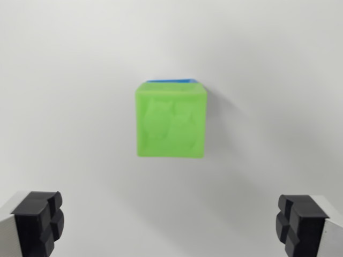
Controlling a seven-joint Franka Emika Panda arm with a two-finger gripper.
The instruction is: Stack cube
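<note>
Gripper (171, 225): jaws spread wide, black pads (38, 219) at the bottom corners, nothing between them.
Green cube (170, 119): dead centre, well beyond the pads, embossed top face toward the camera.
Blue cube (172, 80): only a sliver peeking past the green's far edge, apparently underneath.
Table (64, 96): plain white.

A bright green cube (170, 119) sits squarely on top of a blue cube (171, 80), of which only a thin strip of edge shows at the green one's far side. The green top face carries a faint embossed relief. The stack lies ahead of the end effector (171, 225), centred between its fingers, apart from both.
</note>
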